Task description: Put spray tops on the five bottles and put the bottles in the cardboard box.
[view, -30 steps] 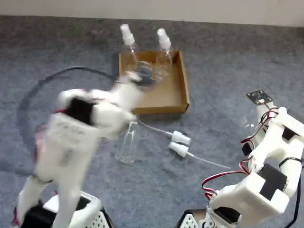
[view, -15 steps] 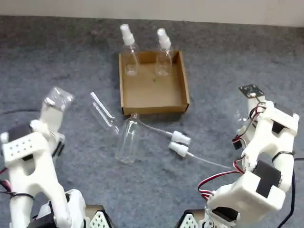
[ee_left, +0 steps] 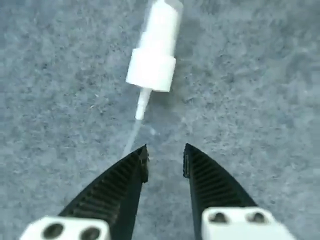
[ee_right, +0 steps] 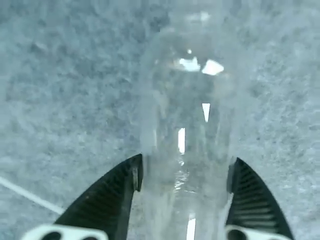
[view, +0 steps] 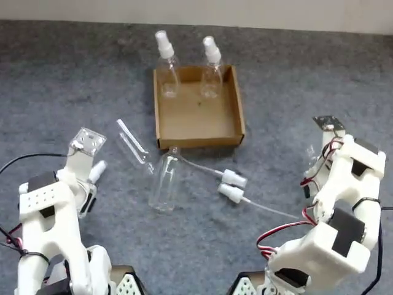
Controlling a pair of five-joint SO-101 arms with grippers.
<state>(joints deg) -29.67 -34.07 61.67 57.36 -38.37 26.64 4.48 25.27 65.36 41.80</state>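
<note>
From where I stand, this looks like the capping step for the third bottle. The left end effector (ee_left: 165, 160) hangs low over the grey, carpet-like surface (view: 288, 74) with its jaws a little apart and nothing between them. A white spray top (ee_left: 152, 60) lies just ahead of the tips, its thin tube pointing back toward the gap. The right end effector (ee_right: 184, 172) has its jaws spread wide around a clear bottle (ee_right: 187, 110), one on each side, though whether it has closed on it yet I can't judge. Well ahead of both, toward the far side, sits the cardboard box (view: 240, 120), with two capped bottles (view: 166, 61) upright along its far wall. That puts roughly two of five done. An uncapped bottle (view: 164, 182) lies on its side between the end effectors, just short of the box's near wall. Two loose tops (view: 234, 178) lie beside it, touching each other, tubes trailing. Another clear piece (view: 134, 146), probably the fifth bottle, lies closer to the left end effector. I'd say the left one next needs to ease forward, close on the top's white collar and not the tube, then line the tube up with the right-hand bottle's mouth. A strip of pale wall (view: 245, 9) runs behind the surface.
</note>
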